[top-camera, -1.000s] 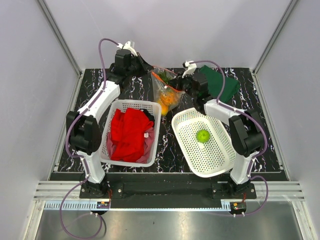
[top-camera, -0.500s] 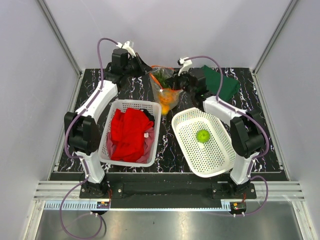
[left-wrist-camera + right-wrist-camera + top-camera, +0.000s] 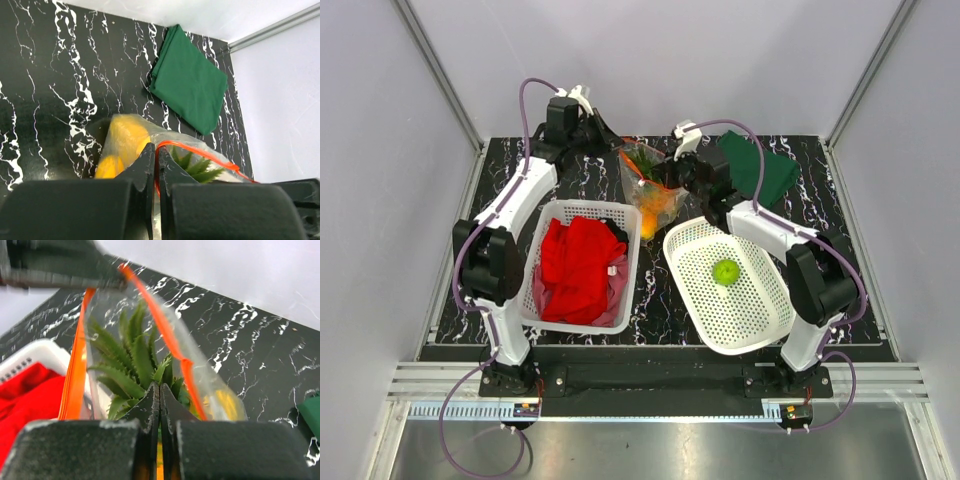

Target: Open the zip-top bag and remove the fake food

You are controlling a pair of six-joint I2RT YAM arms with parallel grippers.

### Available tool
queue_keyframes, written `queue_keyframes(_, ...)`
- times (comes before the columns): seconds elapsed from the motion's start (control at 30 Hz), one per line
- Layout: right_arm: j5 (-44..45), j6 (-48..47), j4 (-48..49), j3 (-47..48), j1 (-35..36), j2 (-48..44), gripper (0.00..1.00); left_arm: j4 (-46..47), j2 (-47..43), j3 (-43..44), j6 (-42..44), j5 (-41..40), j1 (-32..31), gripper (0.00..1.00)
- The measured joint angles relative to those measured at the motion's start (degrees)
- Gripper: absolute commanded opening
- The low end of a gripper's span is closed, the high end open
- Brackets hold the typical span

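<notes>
**Left gripper clamped on the bag mouth, right gripper reaching into it, green fruit already out**

The left gripper [image 3: 616,140] has its jaws pressed together on the far-left end of the mouth of the clear crinkly plastic zip-top bag [image 3: 648,190]. In its wrist view the left gripper [image 3: 155,150] pinches right at the red-orange zip strip [image 3: 200,152], which runs off to its right.

The right gripper [image 3: 667,172] is also fully closed. From its own camera, the right gripper [image 3: 159,390] looks nipped on the green leaves in the open mouth. The exact contact is hidden behind the fingers.

The bag hangs between the two grippers with its mouth pulled open. The strip splits into two lines either side of the right gripper's tips.

Inside, just beyond the right gripper, are the spiky green leaves of the orange plastic pineapple [image 3: 130,360]. A yellow oblong piece [image 3: 127,136] sits lower in the bag, left of the left gripper's tips.

The round green plastic fruit [image 3: 726,271] is out of the bag. It lies in the white oval perforated basket [image 3: 760,310], on the base side of the right gripper.

The white rectangular perforated basket [image 3: 548,215] holds a red cloth [image 3: 578,262], on the base side of the left gripper.

A folded dark green cloth [image 3: 760,168] lies flat on the black marbled table [image 3: 580,185], beyond the right gripper's wrist.
</notes>
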Motion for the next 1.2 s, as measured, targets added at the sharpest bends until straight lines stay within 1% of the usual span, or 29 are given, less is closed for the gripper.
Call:
queue_keyframes(0.23, 4.1, 8.4, 2.3, -2.0, -1.3, -2.0, 0.0, 2.9, -1.3, -6.4, 0.2, 2.9, 0.3, 0.0)
queue_keyframes(0.33, 4.0, 11.3, 3.1, -2.8, -2.4, -2.2, 0.0, 3.6, -1.7, -7.0, 0.2, 4.3, 0.3, 0.0)
queue_keyframes(0.67, 3.5, 15.3, 4.0, -3.9, -4.0, -2.5, 0.0, 5.0, -3.4, -8.2, 0.2, 7.5, 0.9, 0.0)
queue_keyframes(0.83, 0.5, 15.7, 5.0, -4.5, -4.7, -2.6, 0.0, 5.5, -3.6, -8.2, -0.3, 9.0, 1.2, 0.0)
queue_keyframes(0.97, -3.6, 16.6, 4.9, -4.1, -4.7, -2.6, 0.0, 5.5, -3.6, -8.2, -0.5, 9.4, 1.4, 0.0)
queue_keyframes(1.2, -8.9, 18.8, 1.9, 2.4, -2.5, -2.6, 0.0, 6.3, -3.6, -8.2, -0.5, 9.0, 1.5, 0.0)
